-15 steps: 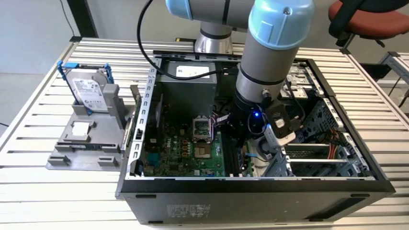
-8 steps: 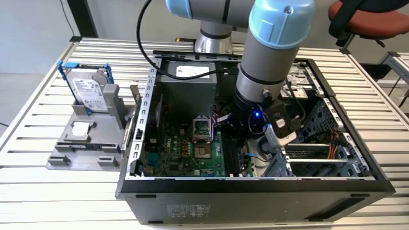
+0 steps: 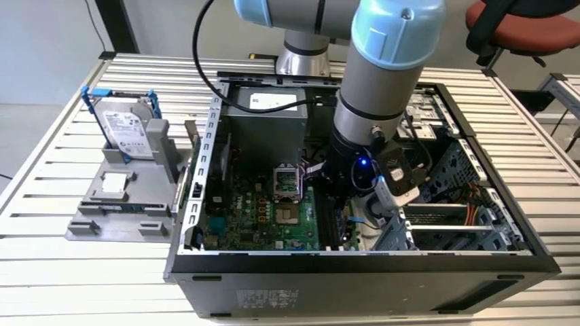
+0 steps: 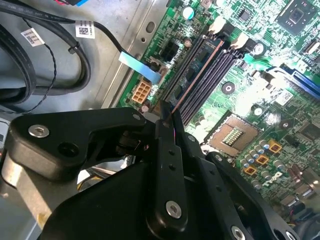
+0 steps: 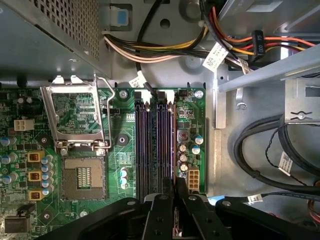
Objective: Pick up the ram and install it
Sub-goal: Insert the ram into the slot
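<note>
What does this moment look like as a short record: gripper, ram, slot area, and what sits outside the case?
gripper: inside the open computer case, shut on the ram
ram: held edge-on, lying along the memory slots in both wrist views; seating not clear
processor socket: open, empty
hard drive: upright in its blue bracket, outside the case, exterior view's left

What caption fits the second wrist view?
Gripper holding the ram edge-on over the motherboard slots.

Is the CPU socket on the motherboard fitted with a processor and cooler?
No. In the first wrist view the CPU socket lies bare, its metal retention frame flipped open beside it, with no cooler on it.
</note>
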`<control>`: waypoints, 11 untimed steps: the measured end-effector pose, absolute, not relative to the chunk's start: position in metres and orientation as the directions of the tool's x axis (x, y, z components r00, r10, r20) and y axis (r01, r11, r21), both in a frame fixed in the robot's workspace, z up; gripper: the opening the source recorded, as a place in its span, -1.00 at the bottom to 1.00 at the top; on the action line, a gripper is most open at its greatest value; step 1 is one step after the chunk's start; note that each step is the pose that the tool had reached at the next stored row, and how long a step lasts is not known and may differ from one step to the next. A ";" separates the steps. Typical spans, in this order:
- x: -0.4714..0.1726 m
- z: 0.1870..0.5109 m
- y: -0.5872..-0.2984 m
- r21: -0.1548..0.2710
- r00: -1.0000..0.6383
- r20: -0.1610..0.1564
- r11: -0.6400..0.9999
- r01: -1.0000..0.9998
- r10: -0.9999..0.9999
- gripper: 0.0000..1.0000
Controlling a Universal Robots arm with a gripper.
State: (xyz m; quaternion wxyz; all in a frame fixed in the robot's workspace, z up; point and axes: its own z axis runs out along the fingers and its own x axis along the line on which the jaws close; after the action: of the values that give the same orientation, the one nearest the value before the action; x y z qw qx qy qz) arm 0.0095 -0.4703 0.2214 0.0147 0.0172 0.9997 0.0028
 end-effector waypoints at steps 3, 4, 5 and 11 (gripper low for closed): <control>0.009 0.220 -0.470 0.004 -0.999 -0.029 1.000 0.031 0.031 -1.00; 0.009 0.219 -0.470 0.003 -0.999 -0.029 1.000 0.031 0.031 -1.00; 0.009 0.219 -0.470 0.002 -0.999 -0.029 1.000 0.030 0.030 -1.00; 0.009 0.218 -0.469 0.001 -0.999 -0.029 1.000 0.029 0.029 -1.00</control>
State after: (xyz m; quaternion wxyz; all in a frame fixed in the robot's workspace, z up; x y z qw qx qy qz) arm 0.0094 -0.4695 0.2179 0.0145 0.0147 0.9998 0.0001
